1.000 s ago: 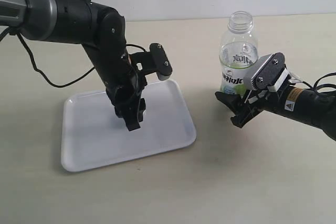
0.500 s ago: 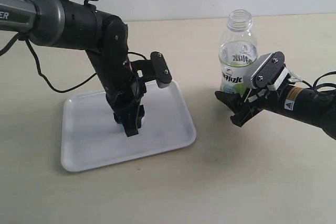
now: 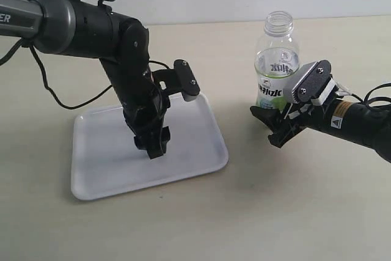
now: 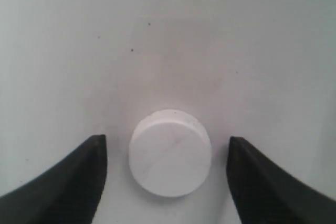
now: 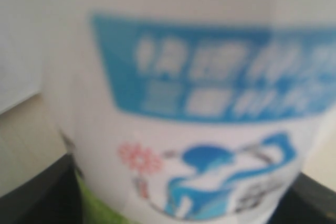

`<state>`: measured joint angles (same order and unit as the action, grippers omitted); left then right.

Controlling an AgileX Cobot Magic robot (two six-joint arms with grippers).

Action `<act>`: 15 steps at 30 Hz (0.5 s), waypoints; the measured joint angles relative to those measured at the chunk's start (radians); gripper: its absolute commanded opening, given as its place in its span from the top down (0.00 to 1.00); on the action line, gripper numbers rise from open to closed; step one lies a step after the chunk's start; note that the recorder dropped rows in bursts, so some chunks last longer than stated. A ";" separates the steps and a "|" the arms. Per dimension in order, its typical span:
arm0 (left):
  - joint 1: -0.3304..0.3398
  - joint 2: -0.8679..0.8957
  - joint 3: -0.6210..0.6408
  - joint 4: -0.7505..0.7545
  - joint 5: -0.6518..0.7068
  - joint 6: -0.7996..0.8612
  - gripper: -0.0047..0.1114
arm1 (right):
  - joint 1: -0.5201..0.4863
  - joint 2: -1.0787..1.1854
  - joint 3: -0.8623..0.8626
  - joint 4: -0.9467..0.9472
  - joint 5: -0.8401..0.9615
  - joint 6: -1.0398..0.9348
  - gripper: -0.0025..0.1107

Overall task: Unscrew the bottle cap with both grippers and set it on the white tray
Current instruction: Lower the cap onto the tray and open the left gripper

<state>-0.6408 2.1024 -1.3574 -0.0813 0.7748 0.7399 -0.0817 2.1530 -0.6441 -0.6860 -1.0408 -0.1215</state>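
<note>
Spreading just now, left gripper (image 3: 156,148) jaws free the bottle cap (image 4: 170,159) on the white tray (image 3: 98,169), centre-left: task seemingly done. Meanwhile right gripper (image 3: 267,128) jaws clasp the bottle (image 3: 277,65).

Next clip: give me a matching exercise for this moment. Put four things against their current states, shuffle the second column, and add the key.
Things
1. bottle cap
2. bottle
3. left pincer
4. right pincer

States
a. closed around the bottle's labelled body
b. lying flat on the white tray
c. standing upright, neck uncovered
d. open, a finger on each side of the bottle cap, touching nothing

Pairs: 1-b, 2-c, 3-d, 4-a
</note>
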 measured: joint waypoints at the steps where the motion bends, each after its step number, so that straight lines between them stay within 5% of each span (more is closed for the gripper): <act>1: 0.000 0.000 0.000 0.000 0.000 -0.004 0.40 | 0.000 0.000 0.000 0.000 0.000 0.000 0.98; 7: 0.000 -0.017 0.000 0.003 0.000 -0.021 0.45 | 0.000 0.000 0.000 0.000 -0.002 0.000 0.98; 15: 0.000 -0.124 0.000 0.003 0.029 -0.033 0.87 | 0.000 0.004 0.000 -0.102 -0.044 0.074 0.98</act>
<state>-0.6408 1.9788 -1.3574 -0.0788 0.8042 0.7066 -0.0817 2.1566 -0.6441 -0.7879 -1.0846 -0.0479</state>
